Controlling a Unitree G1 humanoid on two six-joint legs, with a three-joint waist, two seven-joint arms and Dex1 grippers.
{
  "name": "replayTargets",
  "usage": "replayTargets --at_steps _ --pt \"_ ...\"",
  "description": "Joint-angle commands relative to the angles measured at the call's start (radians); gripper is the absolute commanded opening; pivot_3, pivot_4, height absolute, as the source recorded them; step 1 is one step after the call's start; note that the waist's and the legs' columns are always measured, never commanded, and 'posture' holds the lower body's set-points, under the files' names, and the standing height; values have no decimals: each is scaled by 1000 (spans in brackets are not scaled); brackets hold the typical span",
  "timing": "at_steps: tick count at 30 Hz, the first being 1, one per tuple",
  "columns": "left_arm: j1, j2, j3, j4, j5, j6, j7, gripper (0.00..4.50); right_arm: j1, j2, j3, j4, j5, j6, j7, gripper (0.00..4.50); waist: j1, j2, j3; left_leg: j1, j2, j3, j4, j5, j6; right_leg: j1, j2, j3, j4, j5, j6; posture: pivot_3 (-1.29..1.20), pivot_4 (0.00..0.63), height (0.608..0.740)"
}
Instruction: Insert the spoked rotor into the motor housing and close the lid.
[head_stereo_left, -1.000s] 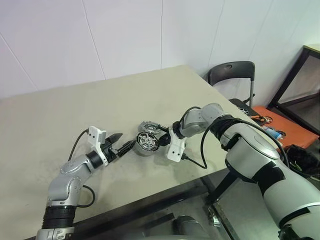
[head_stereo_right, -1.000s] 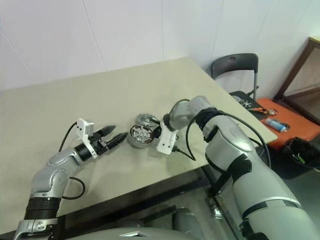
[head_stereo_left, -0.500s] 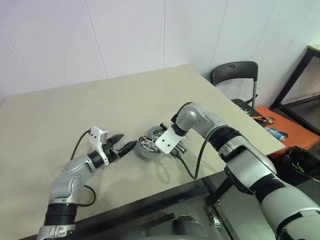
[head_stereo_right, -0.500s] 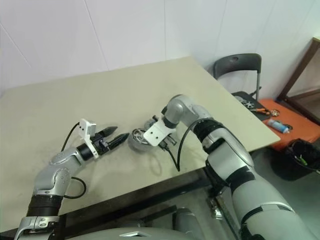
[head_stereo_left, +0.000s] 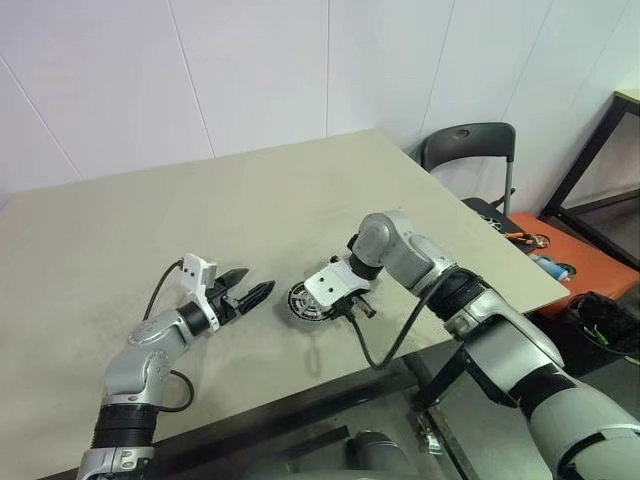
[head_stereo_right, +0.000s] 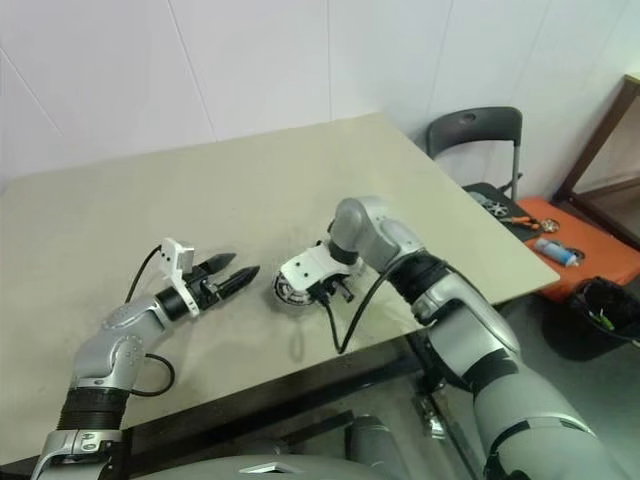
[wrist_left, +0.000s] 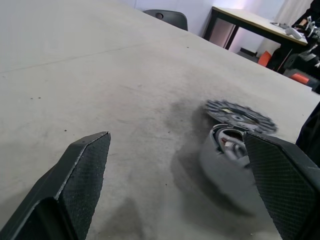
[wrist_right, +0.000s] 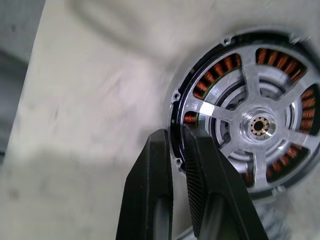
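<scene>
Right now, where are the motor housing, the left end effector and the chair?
motor housing (wrist_right: 252, 125), right wrist view, bright centre hub.
left end effector (head_stereo_left: 256, 286), left eye view, midway between the open fingertips.
chair (head_stereo_left: 465, 145), left eye view, black backrest.

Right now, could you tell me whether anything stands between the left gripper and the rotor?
Yes, the housing does, partly: it sits nearer the open left gripper, and the rotor lies flat on the table just beyond it. The right gripper is shut on the housing's rim.
</scene>
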Motion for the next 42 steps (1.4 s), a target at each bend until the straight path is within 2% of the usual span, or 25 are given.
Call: replayTargets --at_steps 1,6,10,12,18,20,24,26,33,36,38,42 --pt "-5 -5 -8 -23 8 -28 -1 4500 -52 60 -17 61 -23 77 -116 127 -6 -1 -1 1 0 0 0 0 0 0 0 0 1 0 0 0 0 740" --pt "9 -15 -9 -31 11 -31 5 4500 -95 130 -22 184 -31 152 -197 127 -15 -1 -1 5 2 1 0 1 -2 5 2 0 1 -1 2 0 0 740" --pt "23 -20 -10 -38 12 -36 9 4500 -112 148 -28 213 -11 189 -186 127 -22 -1 1 15 10 4 0 1 -2 19 9 0 1 -3 -1 0 0 740" --pt "28 -21 -9 -34 13 -42 8 4500 -114 152 -27 214 -2 204 -177 127 -26 -1 1 16 16 9 0 1 -2 20 13 0 0 -3 -1 0 0 740" --pt "23 -16 -4 5 17 -65 -5 4500 -102 136 -5 228 -18 62 -232 127 -36 -1 1 17 18 10 -1 1 -2 17 14 -1 1 -1 1 0 0 740" --pt "19 -14 -2 21 20 -74 -10 4500 -94 125 -3 220 -13 20 -227 827 -34 0 1 17 17 11 -1 1 -2 17 13 1 0 -1 1 0 0 740" --pt "15 -11 -3 44 22 -91 -19 4500 -90 114 -19 178 27 78 -148 1978 -33 0 1 16 17 10 -1 0 -4 14 13 1 -1 -1 1 0 0 740" --pt "14 -10 -6 56 24 -100 -27 4500 -78 92 -29 117 62 85 -85 1978 -32 0 1 14 17 10 -1 -1 -6 13 13 1 -2 -1 0 0 0 740" --pt "8 -15 -8 79 28 -121 -39 4500 -53 -14 -88 -67 146 135 -3 1978 -12 0 1 -1 17 10 0 -2 -7 -1 12 1 -5 2 -4 0 0 740" --pt "6 -16 -7 89 22 -126 -51 4500 -53 -52 -178 -154 222 252 -27 1978 -3 1 2 -1 17 10 -1 -2 -7 -1 12 0 -8 2 -4 0 0 740" --pt "5 -16 -4 93 22 -132 -55 4500 -48 -59 -252 -200 274 396 -69 1978 0 0 2 -1 17 10 -1 -3 -6 0 12 0 -9 2 -4 0 0 740" --pt "-23 -4 12 116 13 -135 -66 4500 103 -93 -453 -382 364 669 -254 1978 21 -1 1 -1 18 9 -2 -3 -5 1 12 -1 -12 2 -4 0 0 740"
